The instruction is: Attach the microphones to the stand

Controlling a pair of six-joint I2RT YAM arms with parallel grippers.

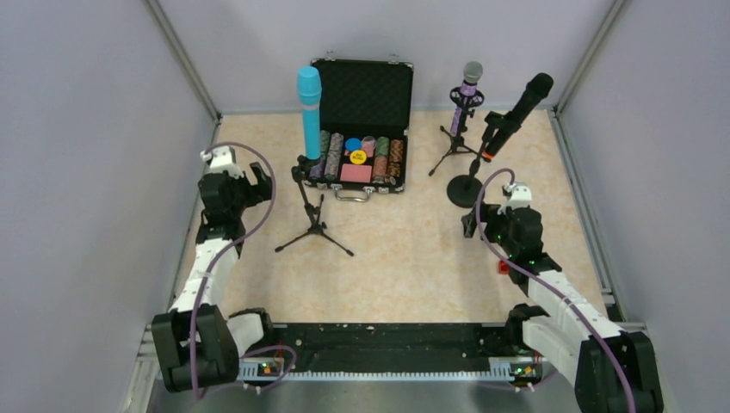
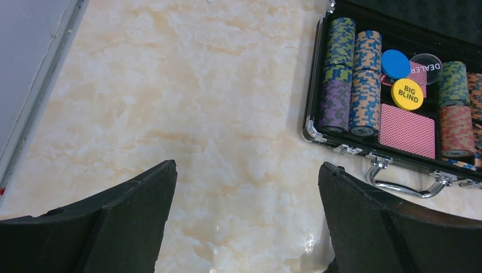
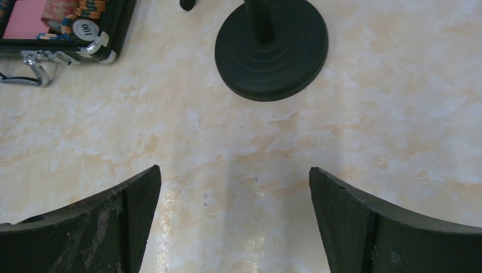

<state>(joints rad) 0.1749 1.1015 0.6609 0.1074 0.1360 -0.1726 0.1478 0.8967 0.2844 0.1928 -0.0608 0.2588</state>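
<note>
All three microphones sit in stands in the top view. The turquoise one (image 1: pixel 309 110) stands upright on a tall tripod stand (image 1: pixel 314 215). At the back, the purple one with a silver grille (image 1: pixel 467 96) is on a small tripod (image 1: pixel 455 151). The black one with an orange end (image 1: pixel 515 116) leans in a round-base stand (image 1: pixel 466 190) (image 3: pixel 271 48). My left gripper (image 1: pixel 256 178) (image 2: pixel 247 182) is open over bare table, left of the tall tripod. My right gripper (image 1: pixel 473 224) (image 3: pixel 234 187) is open with nothing in it, just near of the round base.
An open black case of poker chips (image 1: pixel 361 129) (image 2: pixel 398 96) (image 3: pixel 62 28) lies at the back middle, its handle toward me. A small red block (image 1: pixel 503 268) lies by the right arm. Grey walls close in the table on three sides.
</note>
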